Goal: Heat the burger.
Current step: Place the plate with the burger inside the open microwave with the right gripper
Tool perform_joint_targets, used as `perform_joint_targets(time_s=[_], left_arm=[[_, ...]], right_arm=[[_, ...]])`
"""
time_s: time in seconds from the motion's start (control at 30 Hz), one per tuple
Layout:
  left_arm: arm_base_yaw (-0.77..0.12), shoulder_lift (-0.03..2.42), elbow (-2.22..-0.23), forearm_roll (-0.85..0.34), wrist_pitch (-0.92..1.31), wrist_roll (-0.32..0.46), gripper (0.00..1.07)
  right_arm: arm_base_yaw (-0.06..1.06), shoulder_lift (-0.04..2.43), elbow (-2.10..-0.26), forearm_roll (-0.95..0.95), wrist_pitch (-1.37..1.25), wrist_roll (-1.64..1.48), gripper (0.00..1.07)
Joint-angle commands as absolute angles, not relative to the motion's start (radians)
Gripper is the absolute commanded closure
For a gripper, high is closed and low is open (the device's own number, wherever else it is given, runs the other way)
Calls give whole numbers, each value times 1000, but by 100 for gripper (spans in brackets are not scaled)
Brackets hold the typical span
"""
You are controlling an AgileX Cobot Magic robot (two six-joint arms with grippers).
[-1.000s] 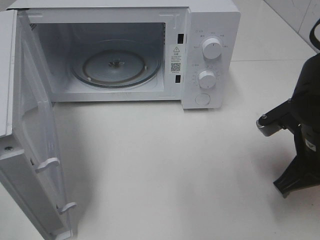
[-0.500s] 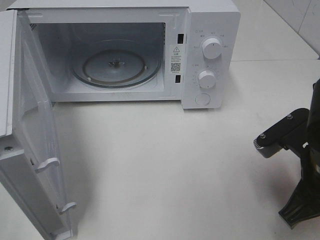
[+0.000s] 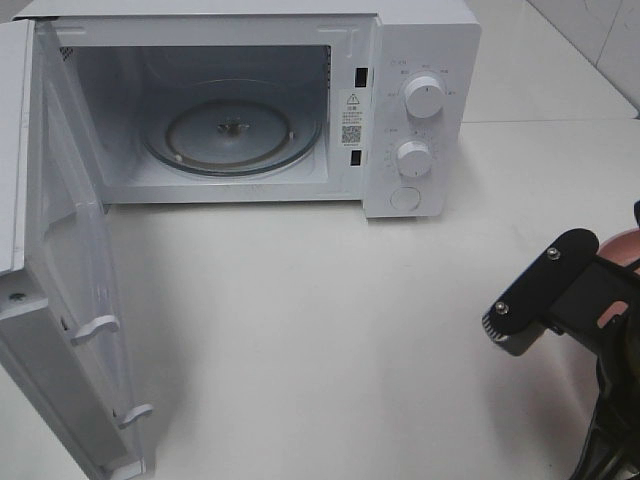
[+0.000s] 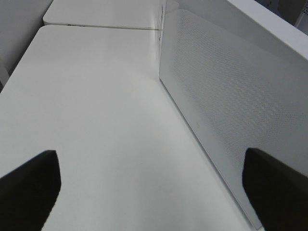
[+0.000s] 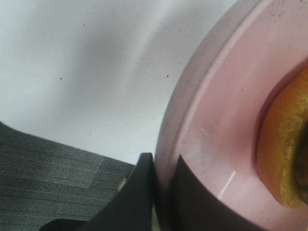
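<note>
One microwave (image 3: 450, 40) with one open door (image 3: 70, 280), two round dials (image 3: 424, 97), one round button (image 3: 404, 198) and one glass turntable (image 3: 232, 130); one pink plate (image 5: 226, 120); one burger (image 5: 284, 144); one table (image 3: 300, 330).

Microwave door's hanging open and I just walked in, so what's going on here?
The right gripper is clamped on the rim of a pink plate carrying the burger, near the edge of the table. The microwave stands with its door wide open and its glass turntable bare. The left gripper hangs open beside the door, holding nothing.
</note>
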State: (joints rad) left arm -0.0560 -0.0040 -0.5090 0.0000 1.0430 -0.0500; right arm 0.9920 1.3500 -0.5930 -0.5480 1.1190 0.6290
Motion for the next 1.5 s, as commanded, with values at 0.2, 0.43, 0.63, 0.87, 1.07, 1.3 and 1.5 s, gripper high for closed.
perform_joint_targets(time_s=[0.2,0.43,0.63,0.87,1.07,1.3,1.5], left_arm=[[-54,-25,-506,6,1036,-49,9],[-54,-25,-506,6,1036,-49,9],[-54,-25,-506,6,1036,-49,9],[-54,-25,-506,6,1036,-49,9],[-54,-25,-506,6,1036,-49,9],[-54,-25,-506,6,1036,-49,9],[-54,-25,-506,6,1036,-49,9]], right_arm=[[1130,1339,-588,-593,1184,635,107],[1209,1339,-588,-596,1184,632,107],[1259,1339,-588,-600,1184,628,107],[1335,1339,-588,-601,1184,609,107],[1385,1339,-588,-629,1183,572,107],[1385,1339,-599,-691,1175,510,107],[1385,1339,-632,-747,1127,419,107]])
